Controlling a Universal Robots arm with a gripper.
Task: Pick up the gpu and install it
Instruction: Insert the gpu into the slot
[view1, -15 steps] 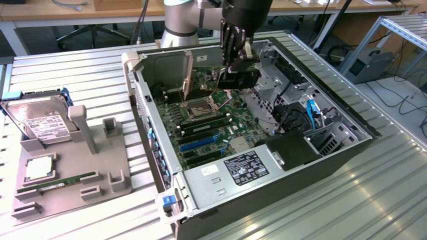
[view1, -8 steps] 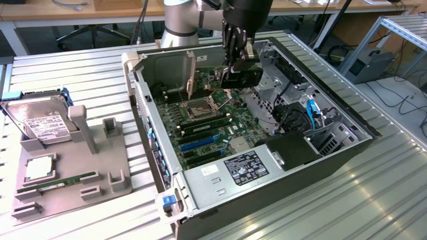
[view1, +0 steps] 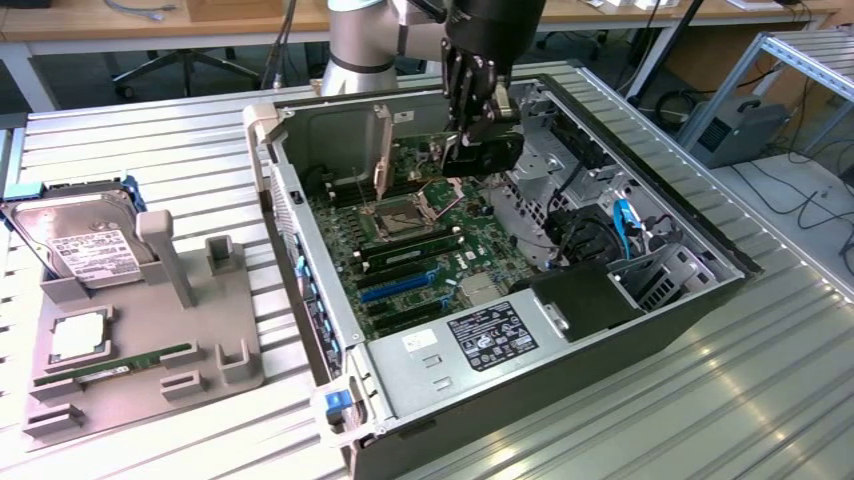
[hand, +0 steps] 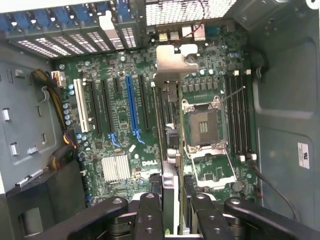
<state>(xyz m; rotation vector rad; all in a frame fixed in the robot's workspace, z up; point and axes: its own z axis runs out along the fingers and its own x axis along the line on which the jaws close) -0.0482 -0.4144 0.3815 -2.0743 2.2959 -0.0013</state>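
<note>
**Pincer holds the gpu upright inside the open case**

The pincer (view1: 478, 125) is clenched on the gpu (view1: 486, 160), gripping the dark card by its upper edge from both faces. The card hangs on edge inside the open computer case (view1: 694, 290), above the motherboard (view1: 414, 250) and near the case's far wall. In the wrist view the gpu (hand: 167, 145) shows edge-on between the pincer's (hand: 174, 220) fingers (hand: 150, 215). It runs between the CPU socket (hand: 202, 125) and the row of expansion slots, one of them a blue slot (hand: 131, 100). Its pale metal bracket (hand: 172, 62) points toward the case's vented rear wall. On the exterior view's left, a grey holder (view1: 174, 330) on the slatted metal surface (view1: 747, 400) carries a hard drive (view1: 80, 245) and a green memory stick (view1: 114, 368), well apart from the case.
</note>
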